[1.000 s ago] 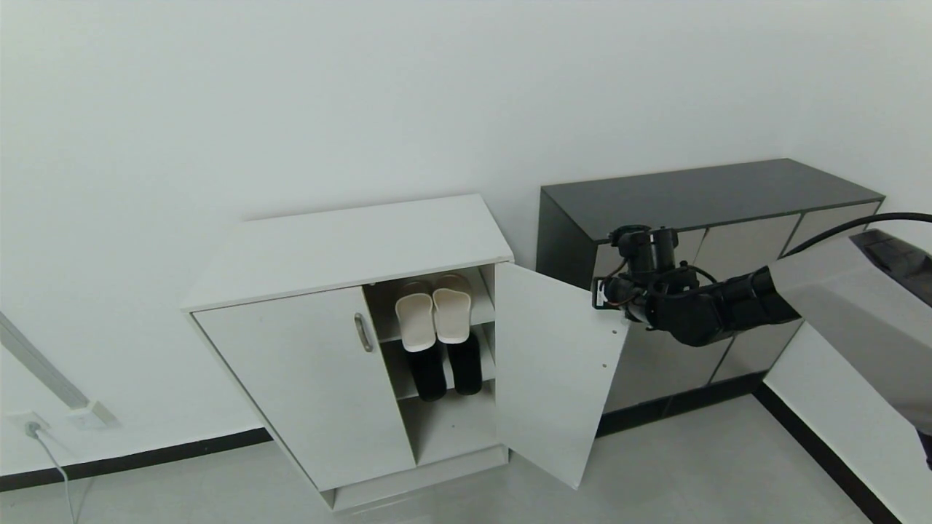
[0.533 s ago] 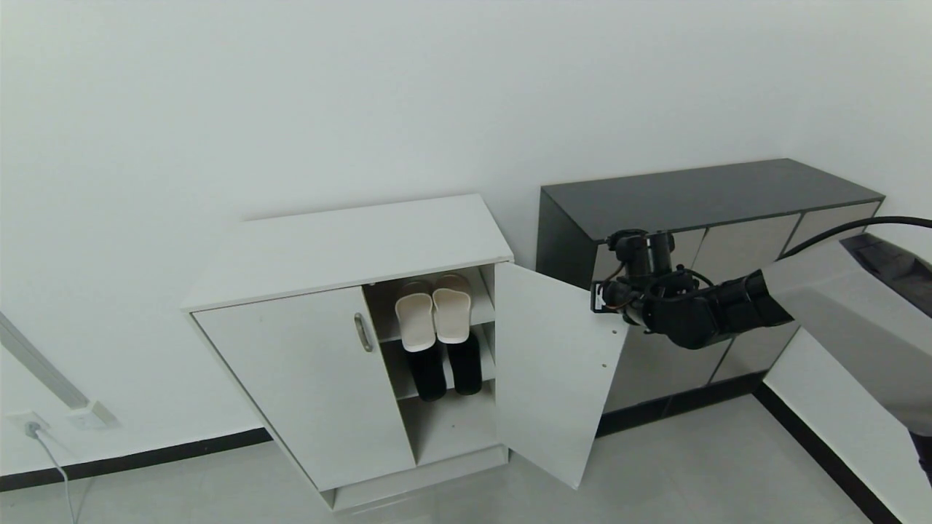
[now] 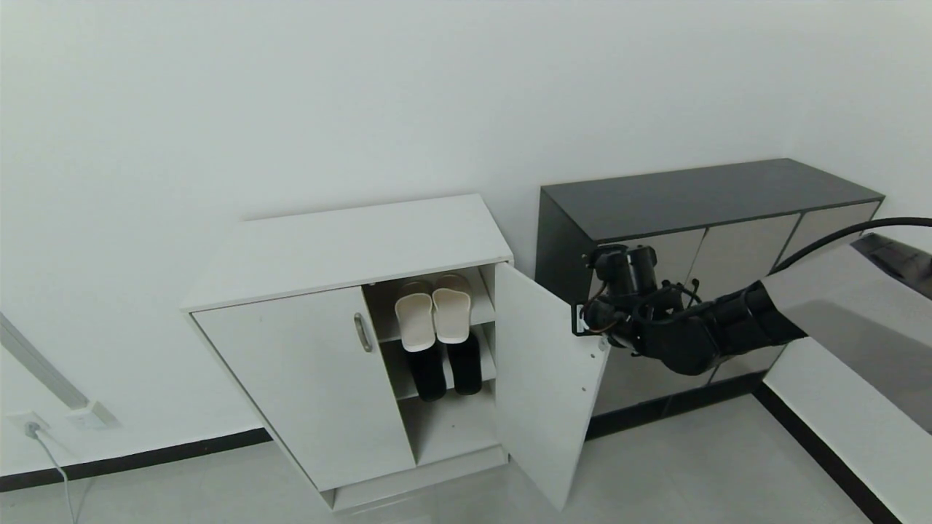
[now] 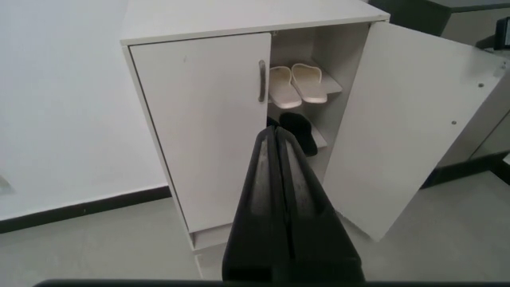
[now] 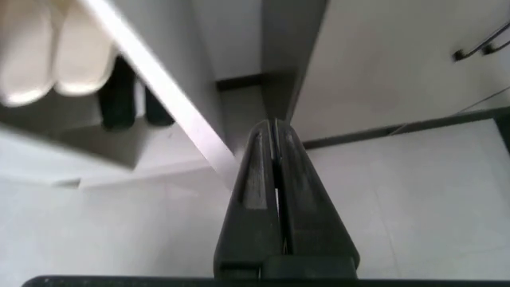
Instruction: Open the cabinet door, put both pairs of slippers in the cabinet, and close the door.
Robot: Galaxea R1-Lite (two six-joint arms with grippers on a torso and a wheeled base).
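A white wall [image 3: 291,87] stands behind and a pale grey floor [image 3: 692,473] lies below, with a black skirting line between them. At the far left a wall socket [image 3: 29,424] holds a plug with a cable. Next comes the white cabinet [image 3: 349,244]. Its left door [image 3: 306,378] is closed and carries a metal handle [image 3: 362,332]. The left gripper [image 4: 275,135] hangs in the air before this cabinet, its jaws pressed together on nothing. Inside, the cream slippers [image 3: 433,316] lie on the upper shelf and the black slippers [image 3: 444,371] on the shelf just below. The right door [image 3: 542,378] stands open. The right gripper [image 3: 582,320] is at the upper outer edge of this door, jaws pressed together, tip at the door's edge. Further right stands a dark sideboard [image 3: 713,193].
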